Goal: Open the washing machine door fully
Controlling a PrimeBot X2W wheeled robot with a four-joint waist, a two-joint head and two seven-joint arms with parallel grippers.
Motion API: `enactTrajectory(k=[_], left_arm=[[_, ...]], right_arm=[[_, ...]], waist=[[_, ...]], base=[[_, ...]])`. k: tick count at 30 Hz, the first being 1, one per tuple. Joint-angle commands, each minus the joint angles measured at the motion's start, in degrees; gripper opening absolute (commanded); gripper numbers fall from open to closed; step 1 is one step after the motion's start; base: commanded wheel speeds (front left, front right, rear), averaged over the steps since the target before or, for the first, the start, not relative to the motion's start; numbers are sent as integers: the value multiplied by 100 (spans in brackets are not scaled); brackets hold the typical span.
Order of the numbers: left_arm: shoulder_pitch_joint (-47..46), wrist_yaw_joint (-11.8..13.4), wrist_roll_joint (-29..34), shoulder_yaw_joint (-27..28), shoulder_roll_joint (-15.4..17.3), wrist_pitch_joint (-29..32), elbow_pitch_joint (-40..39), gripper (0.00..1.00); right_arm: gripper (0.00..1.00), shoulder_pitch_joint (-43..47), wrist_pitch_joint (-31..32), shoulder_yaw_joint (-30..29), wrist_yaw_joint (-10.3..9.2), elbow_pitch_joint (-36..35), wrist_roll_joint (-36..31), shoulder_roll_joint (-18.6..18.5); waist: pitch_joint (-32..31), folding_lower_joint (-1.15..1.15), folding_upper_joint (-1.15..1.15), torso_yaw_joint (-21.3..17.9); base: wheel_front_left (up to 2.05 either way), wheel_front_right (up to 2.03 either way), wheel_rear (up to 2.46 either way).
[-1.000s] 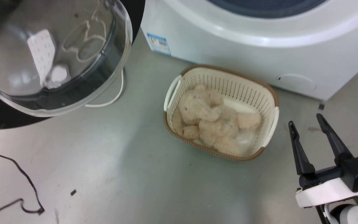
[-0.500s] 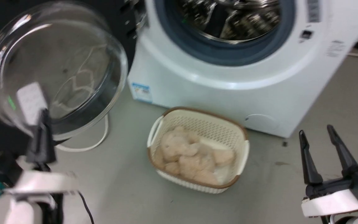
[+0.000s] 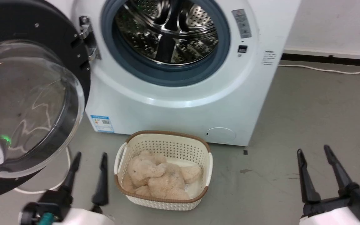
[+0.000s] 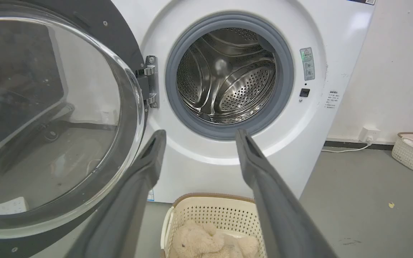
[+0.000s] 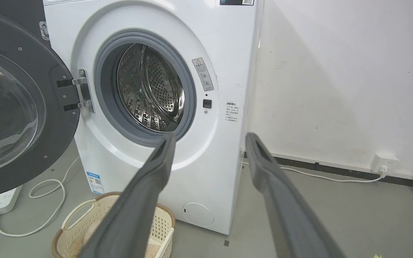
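Near the end, by the look of it: door [image 3: 27, 103] swung well clear of the washing machine [image 3: 180, 93], hanging at the left of the head view. At lower left, just below the door rim, left pincer [image 3: 91, 155] parted and empty; at lower right, right pincer [image 3: 313, 150] likewise. Next, perhaps a leftward nudge on the rim to finish the swing.

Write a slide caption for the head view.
Washing machine door stands wide open beside the drum; basket with plush toy below; left tool and right tool open.
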Motion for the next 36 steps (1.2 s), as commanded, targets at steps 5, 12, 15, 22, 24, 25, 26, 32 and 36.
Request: enactTrajectory(k=[5, 12, 15, 22, 24, 25, 26, 32, 36], left_arm=[[209, 72, 152, -271, -138, -20, 75, 100], [209, 133, -52, -238, -237, 15, 263, 100], [193, 220, -197, -132, -287, 20, 345, 100], [158, 279, -184, -173, -250, 44, 449, 100], [149, 286, -179, -195, -247, 45, 465, 100], [146, 289, -174, -205, -244, 46, 473, 100], [143, 292, -172, -214, -240, 46, 480, 100], [104, 283, -152, -252, -186, 25, 470, 100], [138, 271, -186, -253, -234, 46, 471, 0]], right_arm=[[100, 184, -24, 80, -5, 22, 54, 16], [100, 237, -25, 68, -5, 104, 124, 17], [100, 241, -25, 71, -5, 132, 147, 17], [100, 215, -26, 76, -5, 155, 168, 17], [100, 213, -26, 73, -5, 157, 174, 17], [100, 213, -26, 74, -5, 158, 177, 17], [100, 213, -26, 74, -5, 159, 180, 17], [100, 199, -26, 77, -5, 156, 191, 17], [0, 168, 3, 75, 0, 143, 151, 1]], waist=[[-69, 1, 0, -248], [-67, 1, 0, -324], [-64, 1, 0, -330], [-46, 1, 0, -292], [-40, 1, 0, -281], [-37, 1, 0, -276], [-35, 1, 0, -271], [-12, 1, 0, -237], [-12, 1, 0, -237]], base=[[0, 0, 0], [0, 0, 0], [0, 0, 0], [0, 0, 0], [0, 0, 0], [0, 0, 0], [0, 0, 0], [0, 0, 0], [0, 0, 0]])
